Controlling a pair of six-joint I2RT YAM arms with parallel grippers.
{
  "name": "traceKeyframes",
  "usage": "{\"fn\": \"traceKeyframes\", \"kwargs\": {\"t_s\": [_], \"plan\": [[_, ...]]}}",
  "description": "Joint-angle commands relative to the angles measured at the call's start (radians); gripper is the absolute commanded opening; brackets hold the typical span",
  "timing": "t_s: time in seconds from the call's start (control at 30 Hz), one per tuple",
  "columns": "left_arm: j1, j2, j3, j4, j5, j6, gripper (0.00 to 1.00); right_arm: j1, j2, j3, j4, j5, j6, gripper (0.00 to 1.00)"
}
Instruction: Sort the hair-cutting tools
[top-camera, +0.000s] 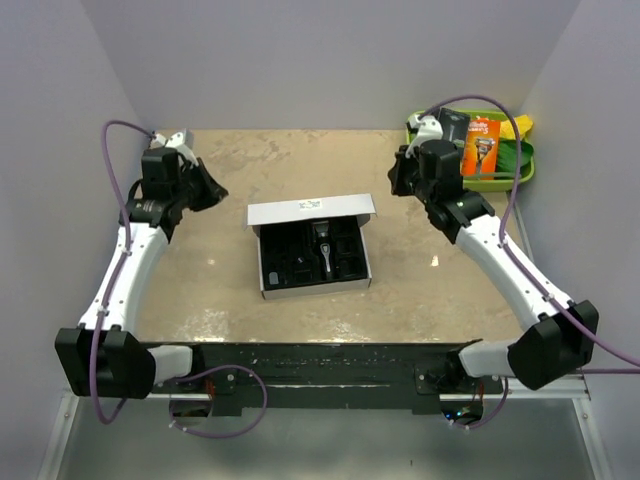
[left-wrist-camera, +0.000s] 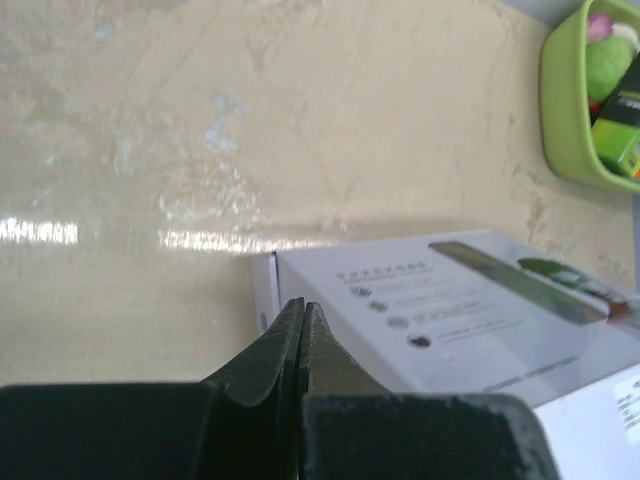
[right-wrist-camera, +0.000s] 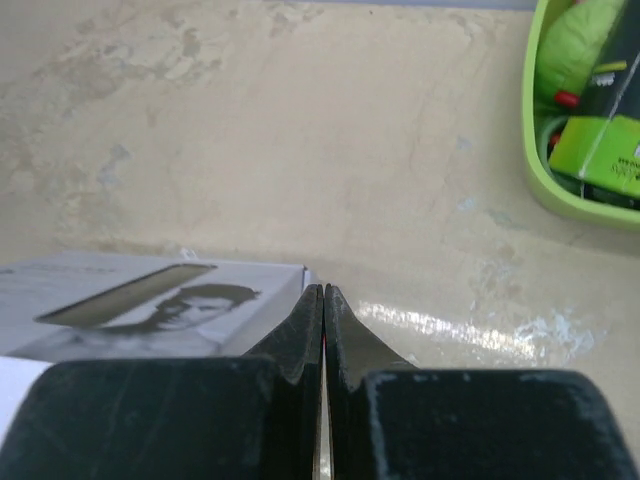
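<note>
A slim black-and-silver hair clipper (top-camera: 324, 246) lies in the black moulded insert of an open white flat box (top-camera: 268, 215) at the table's middle. Small black attachments (top-camera: 288, 262) sit in the insert beside it, too dark to tell apart. My left gripper (top-camera: 214, 190) hovers left of the box, shut and empty. In the left wrist view its tips (left-wrist-camera: 302, 306) meet just before the box's printed side (left-wrist-camera: 470, 300). My right gripper (top-camera: 397, 178) hangs to the box's back right, shut and empty. Its tips (right-wrist-camera: 323, 290) close over bare table just right of the box.
A green tray (top-camera: 523, 172) with an orange razor pack (top-camera: 481, 146) and other packages stands in the back right corner, behind the right arm. It also shows in the left wrist view (left-wrist-camera: 565, 110) and the right wrist view (right-wrist-camera: 535, 150). Grey walls enclose the table on three sides.
</note>
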Motion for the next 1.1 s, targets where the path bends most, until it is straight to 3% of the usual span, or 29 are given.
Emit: {"fn": "traceKeyframes", "kwargs": {"t_s": [0.0, 0.23, 0.47, 0.67, 0.83, 1.07], "plan": [[-0.004, 0.119, 0.152, -0.004, -0.012, -0.001, 0.00, 0.000, 0.098, 0.136, 0.010, -0.076, -0.017, 0.00], [-0.004, 0.261, 0.232, 0.073, 0.148, -0.035, 0.00, 0.005, 0.224, 0.203, 0.044, -0.306, 0.009, 0.00], [-0.027, 0.280, 0.137, 0.152, 0.295, -0.070, 0.00, 0.023, 0.236, 0.152, 0.022, -0.403, -0.009, 0.00], [-0.056, 0.206, -0.052, 0.191, 0.338, -0.049, 0.00, 0.048, 0.150, -0.003, 0.007, -0.376, -0.029, 0.00], [-0.068, 0.114, -0.252, 0.199, 0.301, -0.032, 0.00, 0.077, 0.074, -0.153, 0.019, -0.317, -0.023, 0.00], [-0.070, -0.021, -0.401, 0.162, 0.235, -0.004, 0.00, 0.117, -0.028, -0.288, 0.037, -0.240, 0.012, 0.00]]}}
